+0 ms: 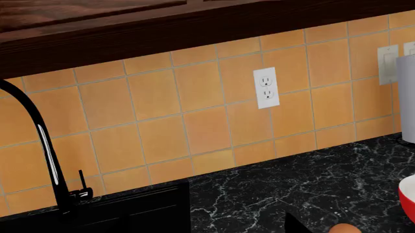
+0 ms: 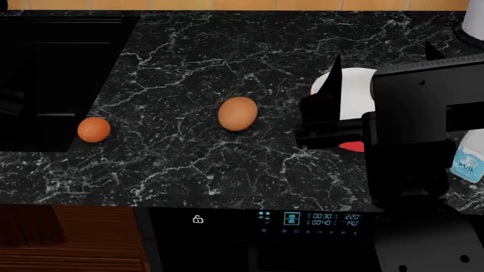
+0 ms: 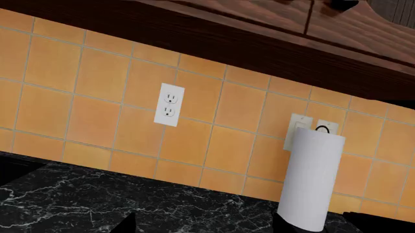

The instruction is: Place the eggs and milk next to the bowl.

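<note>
Nearer egg, smooth, brown-orange and oval: on the black marbled countertop, left of the bowl with a clear gap between, long axis pointing roughly toward the wall. Farther egg, same colour and smaller-looking, well to the left, close to the dark sink's edge. Bowl glossy red outside and white inside, mostly covered in the head view by the black arm housing. Milk, a small white bottle with a blue label, on the bowl's other side, near the counter's front edge and cut off by the frame.

Judged from the layout: both eggs on the left arm's side, milk on the right arm's.

Left gripper: only one dark tip at the wrist picture's edge, beside a sliver of egg, so spread impossible to tell. Right gripper: two dark tips well apart, nothing between, facing the white paper-towel roll and orange tiled wall.

Hard to make out which arm owns the dark mass over the bowl.
</note>
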Tool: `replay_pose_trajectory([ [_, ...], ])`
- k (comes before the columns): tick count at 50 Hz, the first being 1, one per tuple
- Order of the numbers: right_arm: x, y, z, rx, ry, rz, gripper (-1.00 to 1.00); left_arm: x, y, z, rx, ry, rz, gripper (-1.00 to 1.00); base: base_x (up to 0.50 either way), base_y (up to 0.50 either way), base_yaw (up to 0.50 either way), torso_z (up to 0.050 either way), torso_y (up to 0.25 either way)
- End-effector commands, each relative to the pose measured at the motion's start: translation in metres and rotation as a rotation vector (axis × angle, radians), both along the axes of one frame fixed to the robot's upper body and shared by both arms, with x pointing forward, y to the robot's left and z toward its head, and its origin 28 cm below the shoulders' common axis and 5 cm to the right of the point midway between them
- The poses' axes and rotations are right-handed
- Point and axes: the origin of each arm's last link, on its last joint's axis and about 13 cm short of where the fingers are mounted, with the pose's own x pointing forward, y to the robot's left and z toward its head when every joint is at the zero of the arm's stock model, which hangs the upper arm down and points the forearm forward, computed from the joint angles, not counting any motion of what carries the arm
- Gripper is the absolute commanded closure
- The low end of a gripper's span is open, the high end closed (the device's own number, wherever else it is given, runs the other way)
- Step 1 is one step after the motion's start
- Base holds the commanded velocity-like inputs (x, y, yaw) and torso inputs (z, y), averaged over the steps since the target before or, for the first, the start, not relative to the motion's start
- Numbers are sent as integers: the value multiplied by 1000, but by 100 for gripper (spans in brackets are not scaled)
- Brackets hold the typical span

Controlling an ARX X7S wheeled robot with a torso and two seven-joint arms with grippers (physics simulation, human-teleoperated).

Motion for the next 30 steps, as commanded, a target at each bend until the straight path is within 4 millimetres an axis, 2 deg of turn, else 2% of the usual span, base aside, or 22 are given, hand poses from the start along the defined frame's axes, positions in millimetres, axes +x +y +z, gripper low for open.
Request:
replay_pose_trajectory([
  [1,3,-1,-3,15,16,11,-100,12,3,-7,-43,5,-25,-100,250,-66,0,0,0],
  [30,5,2,-1,2,23,23,-100,13,4,-6,-57,13,-26,-100,280,-163,0,0,1],
])
